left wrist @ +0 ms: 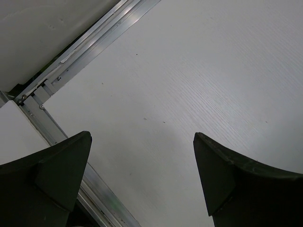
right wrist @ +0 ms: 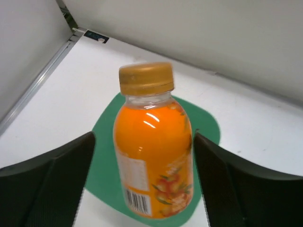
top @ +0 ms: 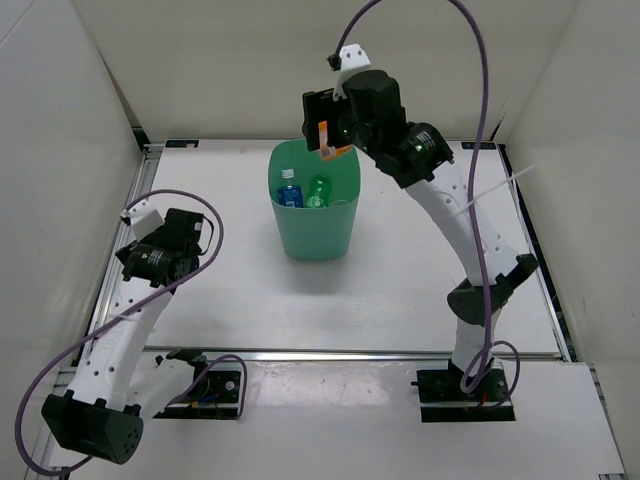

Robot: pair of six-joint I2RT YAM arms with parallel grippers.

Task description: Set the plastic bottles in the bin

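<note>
The squat orange bottle [right wrist: 154, 156] hangs cap-up right over the mouth of the mint-green bin [top: 315, 235], between the fingers of the right hand [right wrist: 144, 137]. Look at that hand: it's spread wider than the bottle, with daylight on one side and the other finger at most brushing it, so I'd call this the drop and not a pinch. To do it well, hold the wrist level over the middle of the opening, let the fingers part evenly so neither one tips the bottle toward the rim, and only lift away once it's gone down. The right wrist camera gives the clearance around the bottle and the green floor straight beneath it. What it can't show is what's already in there. From above, a green bottle [top: 318, 190] and a blue-labelled bottle [top: 290, 190] lie inside the bin, and I can't pick out any others. Over on the other side, the left hand [left wrist: 142, 137] is spread wide and holds nothing, looking down on bare worktop [left wrist: 199, 71] beside the metal rail [left wrist: 85, 52].
</note>
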